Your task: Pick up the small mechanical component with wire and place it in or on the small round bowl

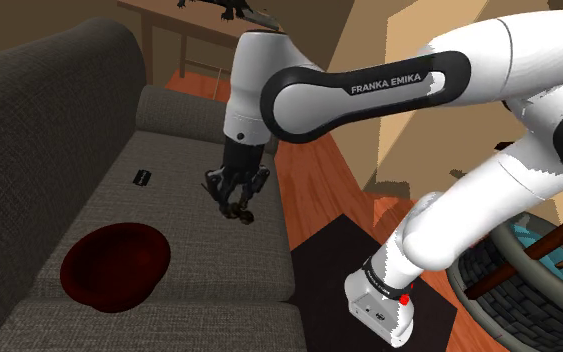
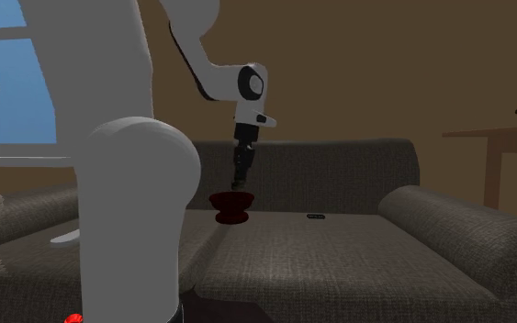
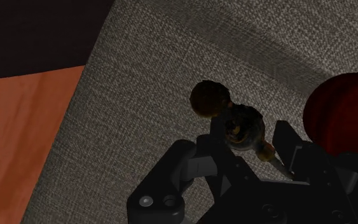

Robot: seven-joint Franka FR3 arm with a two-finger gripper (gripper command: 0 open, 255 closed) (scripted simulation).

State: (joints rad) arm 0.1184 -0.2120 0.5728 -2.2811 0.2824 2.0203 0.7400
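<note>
Above the sofa | fingers clasp the component — wrist view | dark red bowl nearby — shoulder view

A dark grey fabric sofa fills the left of the shoulder view, a small black object on its seat; a wooden table stands at upper centre, a woven basket at lower right.

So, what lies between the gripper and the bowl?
Just bare couch cushion, in the shoulder view: the gripper, clasping the component, hangs apart from the bowl; the small black object sits farther back.
</note>
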